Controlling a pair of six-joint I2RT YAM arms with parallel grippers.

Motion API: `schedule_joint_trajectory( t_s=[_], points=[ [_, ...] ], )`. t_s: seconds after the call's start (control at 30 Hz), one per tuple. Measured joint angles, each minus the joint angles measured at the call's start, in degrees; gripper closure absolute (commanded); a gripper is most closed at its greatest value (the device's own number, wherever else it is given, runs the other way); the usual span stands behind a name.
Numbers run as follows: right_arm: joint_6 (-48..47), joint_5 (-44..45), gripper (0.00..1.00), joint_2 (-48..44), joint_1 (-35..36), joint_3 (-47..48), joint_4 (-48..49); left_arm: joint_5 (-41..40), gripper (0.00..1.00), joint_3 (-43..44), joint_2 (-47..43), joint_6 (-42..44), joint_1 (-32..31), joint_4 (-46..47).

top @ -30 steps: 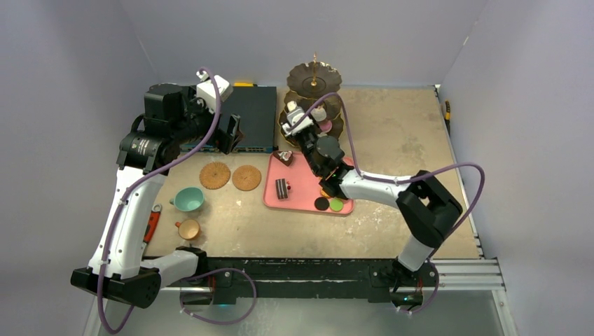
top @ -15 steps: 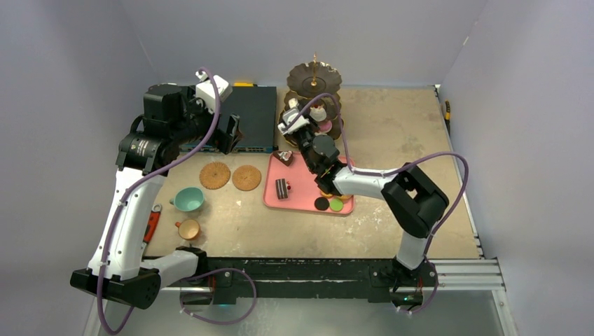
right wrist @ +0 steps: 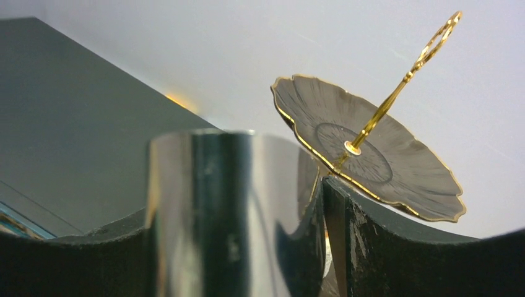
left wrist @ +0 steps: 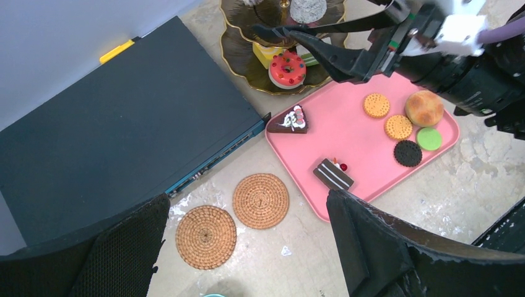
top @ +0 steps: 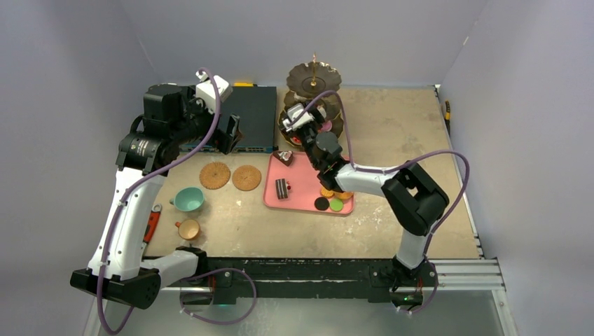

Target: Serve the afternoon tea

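Hovering at the stand (top: 313, 75), nothing between the fingers of the right end effector (left wrist: 275, 31)

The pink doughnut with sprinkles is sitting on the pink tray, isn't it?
No. The pink doughnut sits on the lowest tier of the dark stand, beside the pink tray, not on it. The left wrist view shows this.
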Motion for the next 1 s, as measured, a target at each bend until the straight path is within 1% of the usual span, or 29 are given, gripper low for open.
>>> schedule_joint_trajectory(
  t_s=[0.27, 0.43, 0.63, 0.8, 0.9, 1.0],
  points=[
    [7.1, -8.4, 0.34, -5.5, -1.5, 0.0, -6.1, -0.2, 0.01, 0.0, 0.0, 0.0, 0.0, 0.0],
    [10.8, -11.8, 0.35, -9.3, -2.3, -1.1, -9.2, -0.3, 0.01, 0.0, 0.0, 0.1, 0.0, -0.2],
    [15.9, -15.7, 0.35, -18.0, -2.3, -5.0, -14.0, -0.3, 0.01, 0.0, 0.0, 0.1, 0.0, -0.5],
    [21.0, -17.0, 0.35, -23.5, -1.7, -7.9, -16.9, -0.3, 0.01, 0.0, 0.0, 0.0, 0.0, -0.5],
    [23.3, -15.9, 0.35, -24.7, -0.1, -10.5, -17.6, -0.2, 0.01, 0.0, 0.0, 0.0, 0.0, -0.5],
    [25.3, -14.6, 0.35, -23.8, 3.0, -13.3, -18.7, -0.2, 0.01, 0.0, 0.0, 0.0, 0.0, -0.7]
  ],
)
